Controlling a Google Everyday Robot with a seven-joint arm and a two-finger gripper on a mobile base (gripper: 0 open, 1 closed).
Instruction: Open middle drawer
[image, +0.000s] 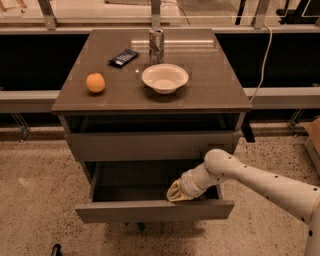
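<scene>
Sitting inside the middle drawer (150, 211) is the gripper (175, 193).

The gripper (176, 192) is sitting inside the pulled-out middle drawer (150, 211), just behind its front panel and right of centre. Its tip is blending into the panel's upper edge, so contact cannot be told. The arm (260, 181) is running out of view at the right edge. The drawer's front is hiding the part of the cabinet below it. The cabinet top (210, 95) is shadowing the inside of the top drawer (150, 146). The dark packet (123, 57) and the can (156, 45) are showing markings too small to read. The bottom edge is cutting off a dark object (56, 249), and the right edge a brown box (314, 137).
</scene>
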